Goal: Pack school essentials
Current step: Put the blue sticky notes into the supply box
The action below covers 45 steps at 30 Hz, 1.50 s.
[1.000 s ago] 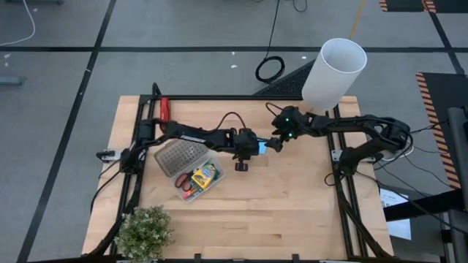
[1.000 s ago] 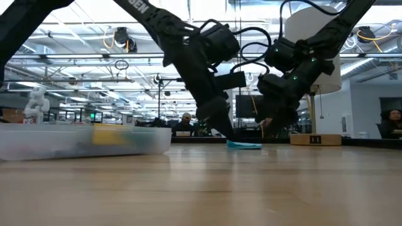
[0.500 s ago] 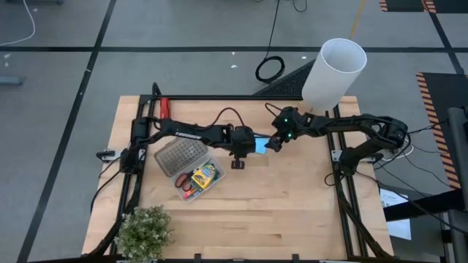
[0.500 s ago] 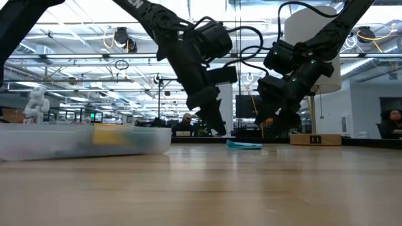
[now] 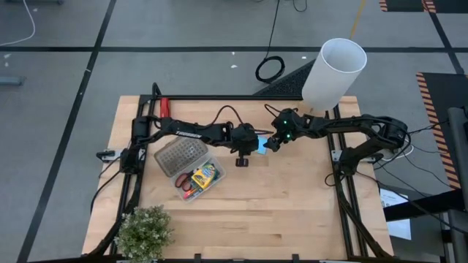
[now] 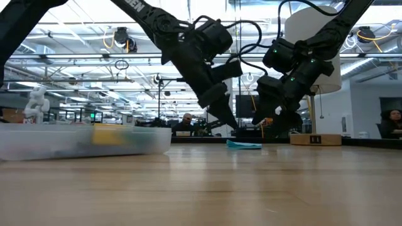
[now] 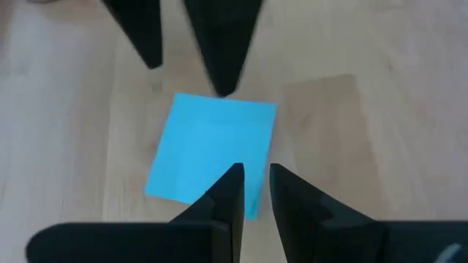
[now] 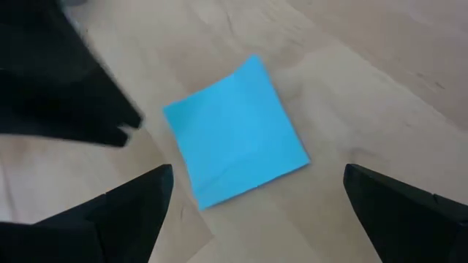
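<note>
Light-blue notepad (image 8: 234, 131) lies flat on bare wood near table centre, between the two grippers, nothing gripping it. It's well apart from the clear case (image 5: 191, 169) at table left, where the crayon box (image 5: 204, 175) & red-handled scissors (image 5: 189, 185) already sit; grey dotted lid (image 5: 180, 156) lies open beside that.

Left gripper (image 7: 250, 188) hovers over one edge of the pad, fingers nearly closed w/ only a narrow slit between them, holding nothing. Prob. narrowed so the tips can slip under or pinch a thin edge, a flat sheet giving little to grab. Low view shows its tips just above the tabletop, pad a thin blue sliver beyond.

Right gripper (image 8: 256, 212) comes in from the opposite side, fingers spread wide, straddling the pad w/o touching, empty. Looks placed to brace or trap the pad so it doesn't slide when the left arm works the edge.

Judgement: pad pickup is the step in hand, not yet grasped; then carry to the case. Risk: pad skates on the smooth wood.

White cylinder (image 5: 334, 73) stands at far right corner, plant (image 5: 144, 231) at near left, both out of the way.
</note>
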{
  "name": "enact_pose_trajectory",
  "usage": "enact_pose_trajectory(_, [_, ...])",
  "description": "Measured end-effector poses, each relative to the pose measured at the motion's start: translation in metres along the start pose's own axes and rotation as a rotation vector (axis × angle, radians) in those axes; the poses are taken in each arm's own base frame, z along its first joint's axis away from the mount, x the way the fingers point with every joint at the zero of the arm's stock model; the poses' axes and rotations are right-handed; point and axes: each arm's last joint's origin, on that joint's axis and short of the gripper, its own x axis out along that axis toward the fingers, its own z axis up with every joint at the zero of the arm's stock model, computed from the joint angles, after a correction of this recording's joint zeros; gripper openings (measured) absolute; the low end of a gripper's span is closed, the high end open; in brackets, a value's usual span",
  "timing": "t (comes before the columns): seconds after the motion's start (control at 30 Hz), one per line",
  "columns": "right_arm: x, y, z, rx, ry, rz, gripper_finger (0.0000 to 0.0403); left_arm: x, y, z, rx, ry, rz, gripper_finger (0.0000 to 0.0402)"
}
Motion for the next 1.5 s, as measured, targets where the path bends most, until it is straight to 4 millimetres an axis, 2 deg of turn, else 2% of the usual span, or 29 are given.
enact_pose_trajectory(0.1, [0.000, 0.000, 0.000, 0.010, -0.001, 0.004, 0.0393, 0.003, 0.002, -0.004, 0.004, 0.015, 0.001, 0.0069])
enact_pose_trajectory(0.33, [0.001, 0.003, -0.001, 0.022, 0.004, 0.010, 0.0393, 0.025, 0.004, -0.017, -0.005, 0.051, -0.002, 0.0069])
enact_pose_trajectory(0.5, [0.006, 0.002, -0.003, 0.028, 0.020, 0.004, 0.0390, 0.024, 0.003, -0.016, -0.007, 0.048, -0.001, 0.0069])
enact_pose_trajectory(0.8, [0.025, -0.004, -0.004, 0.032, 0.028, 0.009, 0.0341, 0.024, 0.007, -0.023, -0.044, 0.100, -0.013, 0.0069])
enact_pose_trajectory(1.3, [0.028, -0.001, -0.005, 0.076, 0.063, 0.103, 0.0337, 0.024, 0.006, -0.024, -0.062, 0.107, -0.022, 0.0069])
enact_pose_trajectory(1.5, [0.028, 0.000, -0.005, 0.071, 0.079, 0.128, 0.0323, 0.024, 0.006, -0.024, -0.064, 0.113, -0.024, 0.0069])
